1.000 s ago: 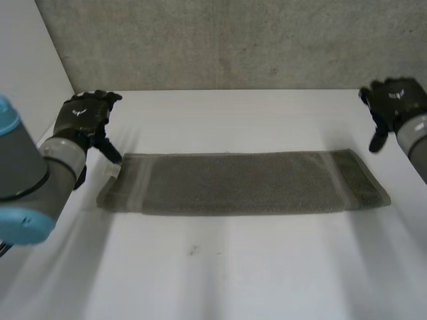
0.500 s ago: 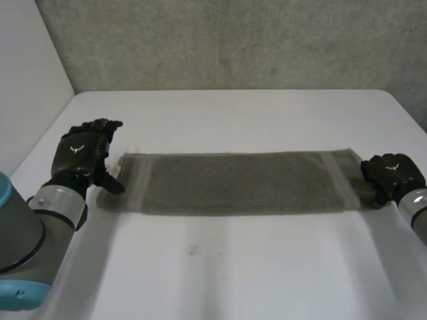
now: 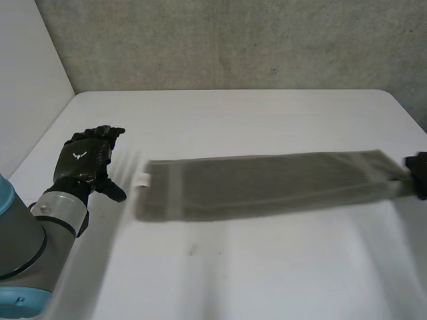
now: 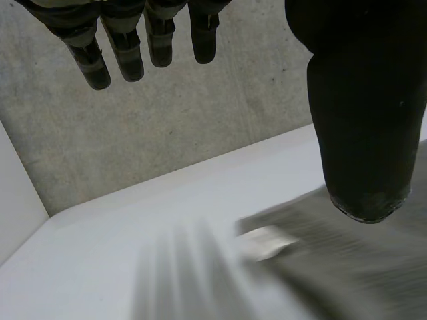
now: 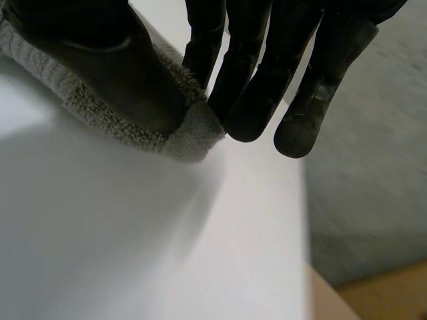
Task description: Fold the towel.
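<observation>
1. While it slides along the white counter with its right end lifted, the long grey-green terry towel, folded into a narrow strip, is a little askew, its right end slightly farther back than its left
2. At the towel's right end, by the counter's right edge, the right robot hand grasps the cloth: in the right wrist view its thumb lies on top of the end corner, and the fingers close against that corner from the other side, pinching it
3. The left robot hand rests just off the towel's left end, apart from it, with a strip of bare counter between them; its fingers are straight, the thumb is spread wide, and it holds nothing
4. A small white label juts from the towel's left end on the side facing the left robot hand; in the left wrist view it lies on the counter just past the thumb's tip
5. A grey concrete wall rises behind the counter's far edge, and a white side panel closes the left side; the two meet in the far left corner, both well apart from the towel
6. The left arm, grey with a light-blue cap, fills the near left of the head view and hides the counter beneath it
</observation>
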{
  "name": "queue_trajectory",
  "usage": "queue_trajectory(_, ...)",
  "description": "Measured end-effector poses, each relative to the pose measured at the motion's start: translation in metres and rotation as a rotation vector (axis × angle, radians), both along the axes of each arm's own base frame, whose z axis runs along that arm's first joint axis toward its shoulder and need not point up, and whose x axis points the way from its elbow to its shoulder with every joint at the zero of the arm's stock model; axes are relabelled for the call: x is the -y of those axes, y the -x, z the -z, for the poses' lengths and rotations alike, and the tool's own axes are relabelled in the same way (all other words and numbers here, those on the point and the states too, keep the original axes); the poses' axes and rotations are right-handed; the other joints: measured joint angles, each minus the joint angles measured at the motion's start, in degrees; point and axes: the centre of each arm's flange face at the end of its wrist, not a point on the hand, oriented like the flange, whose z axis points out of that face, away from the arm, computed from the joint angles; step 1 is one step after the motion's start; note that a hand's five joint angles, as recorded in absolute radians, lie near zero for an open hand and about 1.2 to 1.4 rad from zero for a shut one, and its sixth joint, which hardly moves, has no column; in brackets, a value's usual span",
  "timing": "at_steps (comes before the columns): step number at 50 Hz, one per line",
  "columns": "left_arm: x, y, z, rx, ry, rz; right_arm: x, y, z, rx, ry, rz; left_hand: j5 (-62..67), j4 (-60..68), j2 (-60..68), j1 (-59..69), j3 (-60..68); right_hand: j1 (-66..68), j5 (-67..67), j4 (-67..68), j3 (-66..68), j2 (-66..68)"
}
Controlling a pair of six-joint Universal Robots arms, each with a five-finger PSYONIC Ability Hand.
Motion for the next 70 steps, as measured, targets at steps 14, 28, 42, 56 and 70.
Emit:
queue_trajectory(14,0.0,0.0,-0.001,-0.001,0.002,0.0,0.016,0.005,-0.069,-0.185,0.164,-0.011,0.0,-0.01,0.0,0.0,0.0,0.23,0.0,0.0,0.0,0.0)
queue_trajectory(28,-0.001,0.0,-0.001,-0.001,0.002,0.0,-0.107,-0.25,-0.085,-0.014,0.251,-0.653,0.0,-0.02,0.0,0.0,0.0,0.27,0.0,0.0,0.0,0.36)
queue_trajectory(42,-0.001,0.0,0.0,0.001,0.001,0.0,-0.203,-0.334,0.002,-0.017,0.095,-0.926,0.0,-0.03,0.0,0.0,0.0,-29.01,-29.65,-29.4,-29.28,-28.34)
queue_trajectory(56,-0.003,0.0,0.002,0.004,-0.005,0.002,-0.137,-0.247,-0.058,0.309,-0.019,-0.512,0.0,-0.03,0.0,0.0,0.0,-62.57,-62.67,-62.01,-62.76,-60.93)
queue_trajectory(70,-0.005,0.002,0.003,0.005,-0.01,0.011,-0.111,-0.137,-0.003,0.346,-0.263,-0.25,0.0,-0.03,0.0,0.0,0.0,-38.67,-37.77,-39.43,-38.79,-37.24)
